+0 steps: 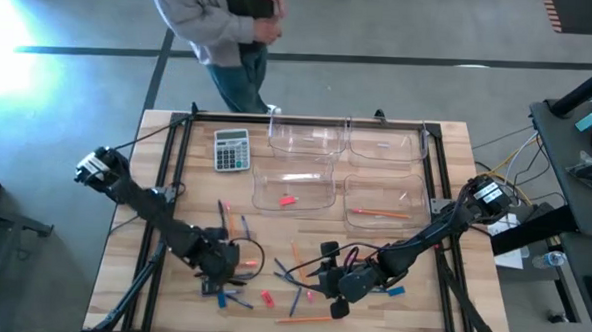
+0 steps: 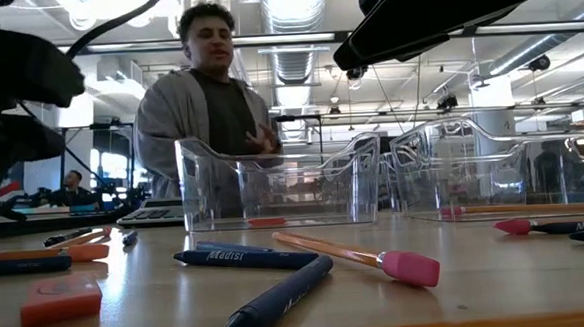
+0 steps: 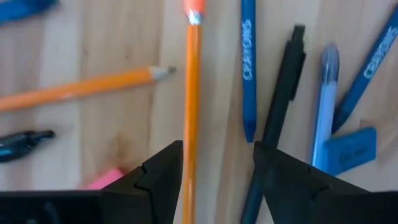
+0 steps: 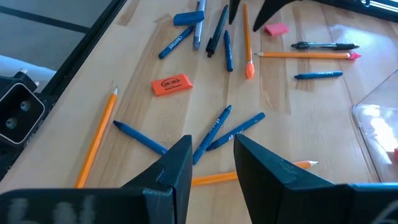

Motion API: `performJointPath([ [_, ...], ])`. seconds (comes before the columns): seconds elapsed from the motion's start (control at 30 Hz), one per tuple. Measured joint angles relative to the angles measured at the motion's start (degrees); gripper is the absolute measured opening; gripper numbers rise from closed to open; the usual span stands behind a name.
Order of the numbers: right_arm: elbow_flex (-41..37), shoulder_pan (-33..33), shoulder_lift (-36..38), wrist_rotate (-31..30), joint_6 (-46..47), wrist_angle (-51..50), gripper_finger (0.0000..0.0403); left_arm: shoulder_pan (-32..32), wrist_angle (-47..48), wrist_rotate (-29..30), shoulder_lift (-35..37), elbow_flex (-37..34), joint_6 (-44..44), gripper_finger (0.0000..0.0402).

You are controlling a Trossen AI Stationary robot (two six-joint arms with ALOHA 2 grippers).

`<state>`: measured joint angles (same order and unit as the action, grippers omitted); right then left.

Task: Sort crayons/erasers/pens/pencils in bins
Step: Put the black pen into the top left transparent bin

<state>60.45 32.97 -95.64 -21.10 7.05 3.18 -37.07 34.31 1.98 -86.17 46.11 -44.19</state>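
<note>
On the wooden bench (image 1: 176, 161), four clear bins (image 1: 302, 138) are set in a block at the far middle, with a grey calculator (image 1: 232, 149) just beside them on the left. A pink eraser (image 1: 288, 200) is seen in the near-left bin and a pencil (image 1: 379, 212) in the near-right one; the two far bins look bare.

The rest of the items are scattered across the near half of the bench: pencils, blue crayons (image 4: 219, 127), dark pens (image 3: 273, 118) and an orange eraser (image 4: 171, 83).

The left gripper (image 3: 217, 163) is held low over this clutter, its fingers released and spread either side of an orange pencil (image 3: 191, 106), which is not yet pinched. The right gripper (image 4: 212, 158) hangs above crossed crayons, its fingers parted and nothing held.

The step in hand is judged to be the pickup of that pencil by the left arm. A short descent and a closing of the fingers are called for next, then a carry to the pencil bin. The neighbouring pen may be nudged.
</note>
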Motion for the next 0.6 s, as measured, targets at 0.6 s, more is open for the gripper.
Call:
performJointPath([
  [0.6,0.00,0.00,0.00,-0.08,-0.12,0.03,0.0109,-2.37,-0.25,-2.33,0.58,1.66,-0.51,0.0182],
])
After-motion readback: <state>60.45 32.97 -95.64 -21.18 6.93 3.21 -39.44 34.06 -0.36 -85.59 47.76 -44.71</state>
